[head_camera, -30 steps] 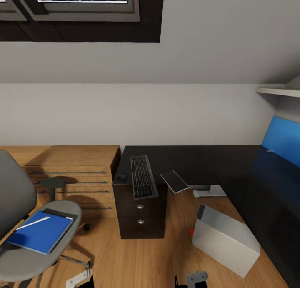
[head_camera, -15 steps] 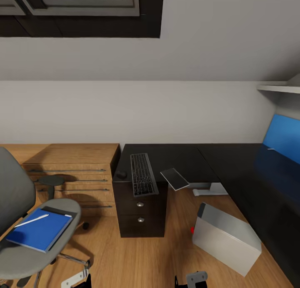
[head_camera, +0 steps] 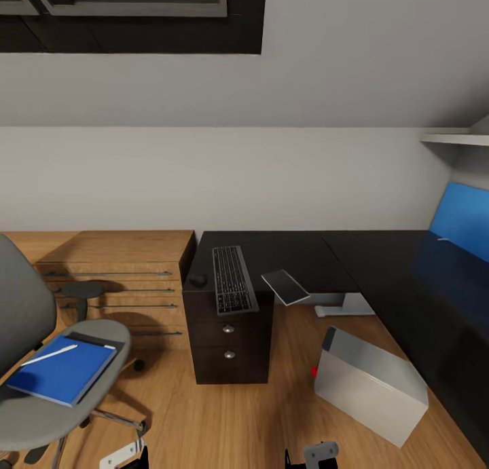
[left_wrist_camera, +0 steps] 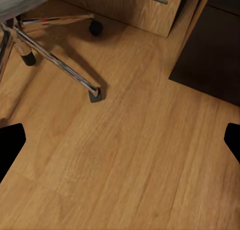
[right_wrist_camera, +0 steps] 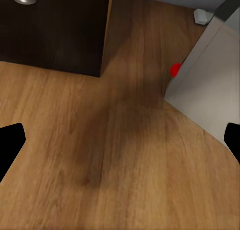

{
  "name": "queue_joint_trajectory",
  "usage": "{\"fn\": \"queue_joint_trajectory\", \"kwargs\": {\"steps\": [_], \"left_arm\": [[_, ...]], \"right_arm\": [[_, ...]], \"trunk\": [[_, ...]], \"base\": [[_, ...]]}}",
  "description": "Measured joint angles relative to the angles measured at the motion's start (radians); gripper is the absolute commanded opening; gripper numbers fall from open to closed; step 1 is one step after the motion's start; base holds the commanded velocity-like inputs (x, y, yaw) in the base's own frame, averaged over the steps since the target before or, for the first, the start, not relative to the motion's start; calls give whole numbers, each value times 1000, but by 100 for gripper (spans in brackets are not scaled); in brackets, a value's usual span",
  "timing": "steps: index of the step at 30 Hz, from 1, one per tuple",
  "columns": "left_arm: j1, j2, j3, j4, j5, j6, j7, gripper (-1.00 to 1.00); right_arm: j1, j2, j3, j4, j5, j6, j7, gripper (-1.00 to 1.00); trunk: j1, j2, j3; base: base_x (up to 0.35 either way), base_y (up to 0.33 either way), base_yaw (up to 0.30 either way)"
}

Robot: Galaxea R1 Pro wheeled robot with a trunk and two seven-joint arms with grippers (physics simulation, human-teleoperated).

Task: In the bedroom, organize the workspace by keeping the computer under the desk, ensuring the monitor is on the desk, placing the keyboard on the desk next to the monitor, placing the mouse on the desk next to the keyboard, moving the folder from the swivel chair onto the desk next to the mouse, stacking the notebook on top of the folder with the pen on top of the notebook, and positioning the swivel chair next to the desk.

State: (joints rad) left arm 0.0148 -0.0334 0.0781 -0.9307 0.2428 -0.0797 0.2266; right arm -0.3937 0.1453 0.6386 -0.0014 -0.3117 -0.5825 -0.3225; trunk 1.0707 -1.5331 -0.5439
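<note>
On the bench [head_camera: 299, 252], the mouse [head_camera: 197, 279] lies beside the keyboard [head_camera: 232, 280]; both end effectors [left_wrist_camera: 120, 140] [right_wrist_camera: 120, 140] hang spread apart above the floor.

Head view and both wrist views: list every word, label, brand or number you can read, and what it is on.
None can be read.
Keyboard: key legends too small to read.
Folder, notebook, computer: no text visible; the computer shows only a red light.

Desk [head_camera: 380, 265]: keyboard [head_camera: 232, 279], mouse [head_camera: 197, 279] at its left end; grey notebook [head_camera: 286, 286] overhangs the front edge.
</note>
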Motion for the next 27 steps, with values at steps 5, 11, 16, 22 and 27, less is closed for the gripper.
{"fn": "queue_joint_trajectory", "kwargs": {"steps": [5, 11, 16, 22, 27], "left_arm": [[0, 0, 0, 0, 0, 0, 0, 100], [0, 0, 0, 0, 0, 0, 0, 100], [0, 0, 0, 1, 1, 1, 0, 100], [0, 1, 0, 0, 1, 1, 0, 100], [0, 1, 0, 0, 3, 1, 1, 100]], "right_arm": [[0, -1, 0, -1, 0, 0, 0, 100], [0, -2, -1, -1, 0, 0, 0, 100], [-1, 2, 1, -102, 5, -7, -3, 100], [-2, -5, -154, -661, -105, 323, 90, 100], [-4, -6, -322, -764, -351, 558, 278, 100]], "trunk": [[19, -35, -16], [42, -77, -34], [61, -112, -50], [84, -154, -69], [104, -189, -85]], "base": [[0, 0, 0], [0, 0, 0], [0, 0, 0], [0, 0, 0], [0, 0, 0]]}}
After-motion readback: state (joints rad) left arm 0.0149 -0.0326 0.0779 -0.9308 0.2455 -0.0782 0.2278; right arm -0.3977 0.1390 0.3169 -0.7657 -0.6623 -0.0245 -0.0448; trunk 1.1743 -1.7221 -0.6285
